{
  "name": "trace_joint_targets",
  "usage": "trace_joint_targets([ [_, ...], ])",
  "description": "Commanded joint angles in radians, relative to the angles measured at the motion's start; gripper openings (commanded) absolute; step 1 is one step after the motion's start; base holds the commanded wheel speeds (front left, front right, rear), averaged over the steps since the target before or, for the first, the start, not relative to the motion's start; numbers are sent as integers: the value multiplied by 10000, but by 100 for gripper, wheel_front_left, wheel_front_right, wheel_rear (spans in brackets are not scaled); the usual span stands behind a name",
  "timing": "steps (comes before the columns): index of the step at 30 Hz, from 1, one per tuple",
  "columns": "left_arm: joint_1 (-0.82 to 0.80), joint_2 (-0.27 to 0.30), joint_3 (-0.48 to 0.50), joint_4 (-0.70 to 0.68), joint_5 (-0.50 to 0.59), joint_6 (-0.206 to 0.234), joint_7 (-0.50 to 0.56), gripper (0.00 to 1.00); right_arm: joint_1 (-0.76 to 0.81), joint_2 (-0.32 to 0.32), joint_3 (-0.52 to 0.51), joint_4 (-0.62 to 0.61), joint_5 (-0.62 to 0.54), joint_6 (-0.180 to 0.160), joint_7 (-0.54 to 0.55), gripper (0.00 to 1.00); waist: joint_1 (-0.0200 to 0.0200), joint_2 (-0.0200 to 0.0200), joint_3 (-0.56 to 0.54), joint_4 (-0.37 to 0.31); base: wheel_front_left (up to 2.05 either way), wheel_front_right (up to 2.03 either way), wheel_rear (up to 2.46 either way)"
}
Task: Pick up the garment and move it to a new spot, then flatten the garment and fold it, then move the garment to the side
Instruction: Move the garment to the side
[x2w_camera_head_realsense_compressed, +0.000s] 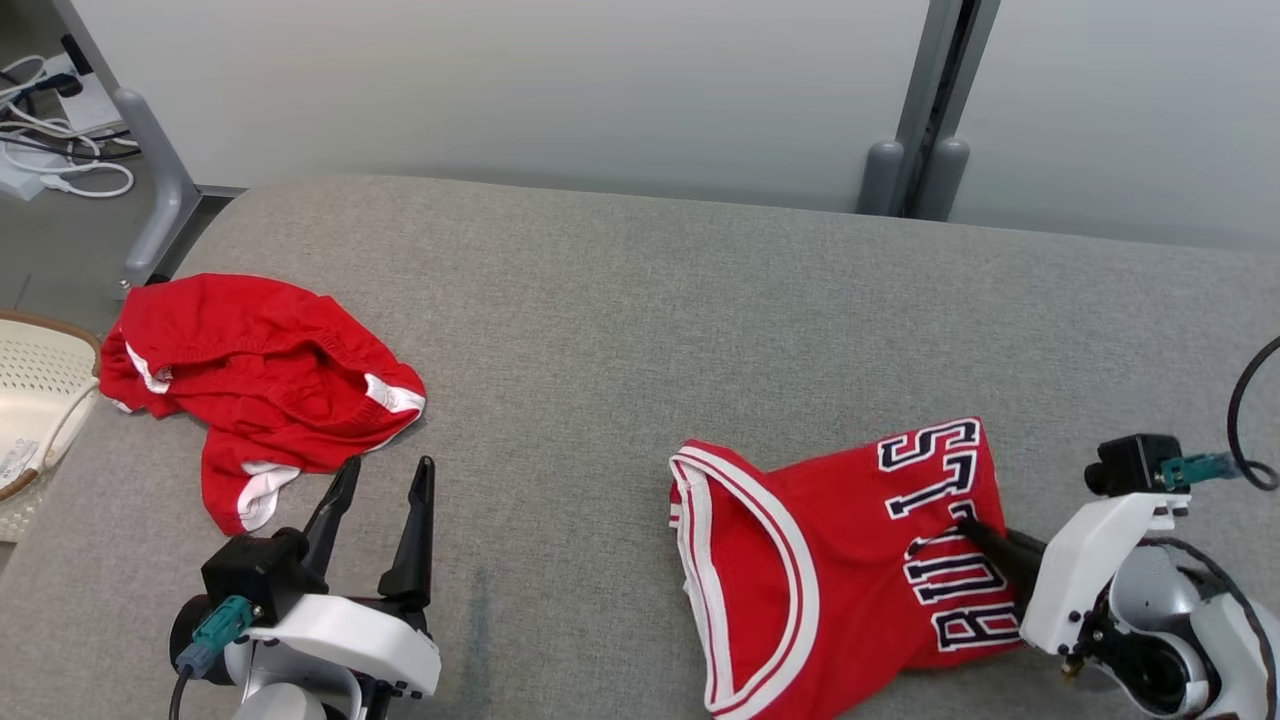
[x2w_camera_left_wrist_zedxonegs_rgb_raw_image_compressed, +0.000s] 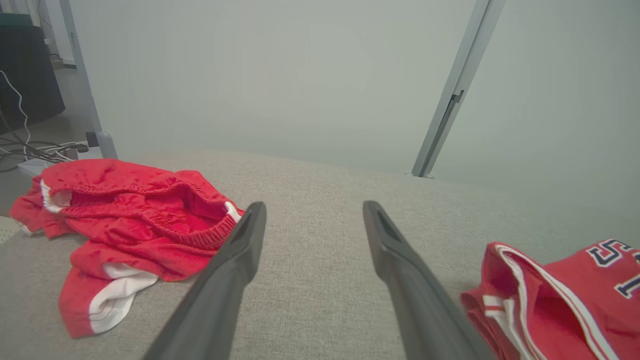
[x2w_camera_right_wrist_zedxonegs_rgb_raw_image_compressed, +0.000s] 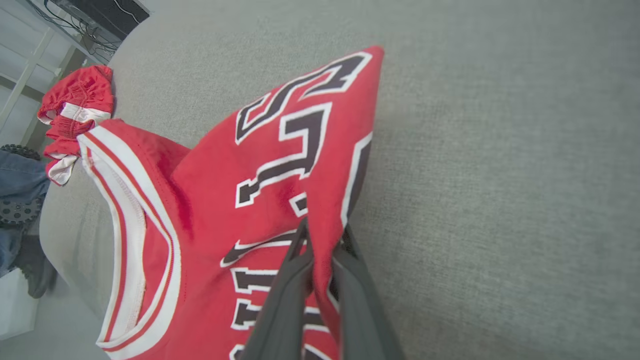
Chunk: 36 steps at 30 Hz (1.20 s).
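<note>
Grey cushion: jersey pinched in R pincer.

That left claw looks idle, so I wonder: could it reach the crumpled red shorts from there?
Probably yes: the left gripper stands open, and the red shorts lie just ahead of it, slightly leftward, with nothing between.
</note>
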Motion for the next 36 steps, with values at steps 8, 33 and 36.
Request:
trace_joint_targets([
  [8, -323, -114, 108, -203, 33, -295, -18, 100, -1150, -1280, 459, -275, -233, 8, -997, 0, 0, -1, 449, -456, 0, 0, 0],
  [33, -2747, -136, -817, -1195, 1121, -926, 172, 100, -5856, -2929, 1209, 2322, -344, 7, -3900, 0, 0, -1, 3543, -2632, 0, 0, 0],
  [36, -2876, -59, -823, -1308, 1162, -934, 231, 100, -6211, -2892, 1201, 2585, -375, 7, -4207, 0, 0, -1, 3797, -2762, 0, 0, 0],
])
